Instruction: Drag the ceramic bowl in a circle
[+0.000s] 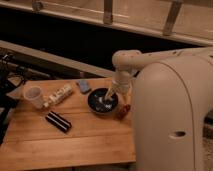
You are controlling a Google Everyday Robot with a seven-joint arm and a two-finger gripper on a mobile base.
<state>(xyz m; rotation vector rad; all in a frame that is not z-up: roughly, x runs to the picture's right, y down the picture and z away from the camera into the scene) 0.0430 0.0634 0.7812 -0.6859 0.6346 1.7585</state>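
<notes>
The ceramic bowl point(101, 103) is a round, shallow, glossy black bowl with pale glints inside. It sits on the wooden table point(75, 145) towards its right side. My gripper point(110, 95) comes down from the white arm point(125, 65) and hovers above the bowl's right side. The arm's large white body point(172, 115) fills the right of the view.
A translucent white cup point(33, 96) stands at the table's left. A white bottle point(59, 94) lies beside it. A black oblong packet point(58, 121) lies in front. A blue-grey item point(83, 86) lies behind the bowl. A small red item point(123, 111) sits at the bowl's right.
</notes>
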